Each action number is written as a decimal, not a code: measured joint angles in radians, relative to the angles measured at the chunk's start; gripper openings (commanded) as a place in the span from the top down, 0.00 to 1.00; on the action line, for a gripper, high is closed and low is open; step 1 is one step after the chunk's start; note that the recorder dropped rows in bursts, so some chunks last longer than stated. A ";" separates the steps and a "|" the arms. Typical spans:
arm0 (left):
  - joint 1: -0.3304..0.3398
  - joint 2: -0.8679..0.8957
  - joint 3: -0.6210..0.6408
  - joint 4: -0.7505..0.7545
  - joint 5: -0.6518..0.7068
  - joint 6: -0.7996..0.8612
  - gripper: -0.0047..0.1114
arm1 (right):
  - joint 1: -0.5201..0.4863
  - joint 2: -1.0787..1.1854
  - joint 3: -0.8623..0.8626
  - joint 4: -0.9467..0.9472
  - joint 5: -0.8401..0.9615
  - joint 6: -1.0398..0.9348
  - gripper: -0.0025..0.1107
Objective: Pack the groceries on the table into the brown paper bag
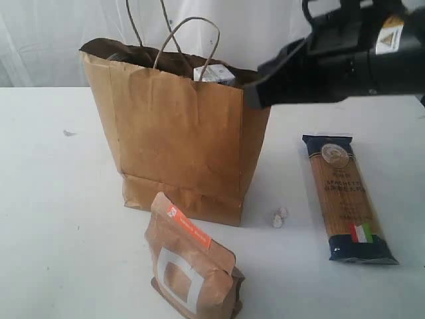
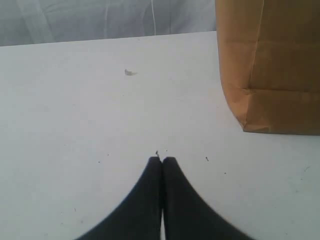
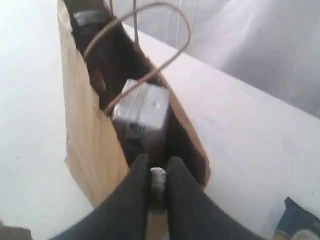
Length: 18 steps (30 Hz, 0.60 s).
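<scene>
Brown paper bag [image 1: 176, 133], exterior view: stands upright on the white table [image 1: 60, 219], mouth open, cord handles [image 1: 192, 30] rising above the rim.
Inside the bag: a small blue-white carton [image 1: 214, 73] pokes above the rim on the right; a dark round top [image 1: 119, 57] shows at the left rim, too shadowed to name.
Right gripper [image 1: 254, 93]: its black arm extends from the upper right, with the tip at the bag's right rim, beside the carton.
Front edge: a brown pouch with orange strip [image 1: 189, 266] stands just before the bag.
Right side: a long spaghetti packet [image 1: 346, 196] lies flat, well apart from the bag, with a small crumpled scrap [image 1: 279, 216] between them.
Open room: bare tabletop spreads left of the bag, marked only by a dark speck [image 1: 69, 133].
Left gripper [image 2: 161, 160], left wrist view: fingers pressed together with nothing between them, over bare table [image 2: 75, 125].
Bag corner [image 2: 270, 70]: its lower edge rests on the table, apart from the gripper.
Right gripper [image 3: 156, 164], right wrist view: hangs over the bag's open mouth [image 3: 80, 125]. Its fingers [image 3: 135, 190] sit close with a narrow gap. A small pale thing [image 3: 158, 179] shows in the gap; I cannot tell whether it is pinched.
Bag contents: the carton [image 3: 142, 112] stands against the inner wall under a handle loop [image 3: 150, 30].
Far side: one corner of the spaghetti packet [image 3: 300, 225] shows on the table [image 3: 250, 130].
</scene>
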 measured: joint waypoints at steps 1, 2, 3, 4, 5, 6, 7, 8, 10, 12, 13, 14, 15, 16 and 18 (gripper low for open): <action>0.000 0.000 0.000 0.000 0.000 0.000 0.96 | 0.000 0.007 -0.023 0.000 -0.001 0.000 0.98; 0.000 0.000 0.000 0.000 0.000 0.000 0.96 | 0.000 0.023 -0.064 0.000 -0.001 0.000 0.98; 0.000 0.000 0.000 0.000 0.000 0.000 0.96 | 0.000 0.039 -0.084 0.000 0.002 0.000 0.98; 0.000 0.000 0.000 0.000 0.000 0.000 0.96 | 0.000 0.066 -0.119 0.000 0.026 0.000 0.98; 0.000 0.000 0.000 0.000 0.000 0.000 0.96 | 0.000 0.085 -0.133 0.000 0.038 0.000 0.98; 0.000 0.000 0.000 0.000 0.000 0.000 0.96 | 0.000 0.104 -0.149 0.000 0.053 0.000 0.98; 0.000 0.000 0.000 0.000 0.000 0.000 0.96 | 0.000 0.123 -0.164 0.002 0.063 0.000 0.98; 0.000 0.000 0.000 0.000 0.000 0.000 0.96 | 0.000 0.137 -0.175 0.002 0.068 0.000 0.98; 0.000 0.000 0.000 0.000 0.000 0.000 0.96 | 0.000 0.168 -0.200 0.002 0.075 0.000 0.98; 0.000 0.000 0.000 0.000 0.000 0.000 0.96 | 0.000 0.190 -0.221 0.002 0.089 0.000 0.98; 0.000 0.000 0.000 0.000 0.000 0.000 0.96 | 0.000 0.200 -0.230 0.002 0.099 0.000 0.98; 0.000 0.000 0.000 0.000 0.000 0.000 0.96 | 0.000 0.210 -0.237 0.002 0.107 0.000 0.98; 0.000 0.000 0.000 0.000 0.000 0.000 0.96 | 0.000 0.220 -0.244 0.002 0.115 0.000 0.98; 0.000 0.000 0.000 0.000 0.000 0.000 0.96 | 0.000 0.228 -0.254 0.002 0.123 0.000 0.98; 0.000 0.000 0.000 0.000 0.000 0.000 0.96 | 0.000 0.241 -0.266 0.002 0.134 0.000 0.98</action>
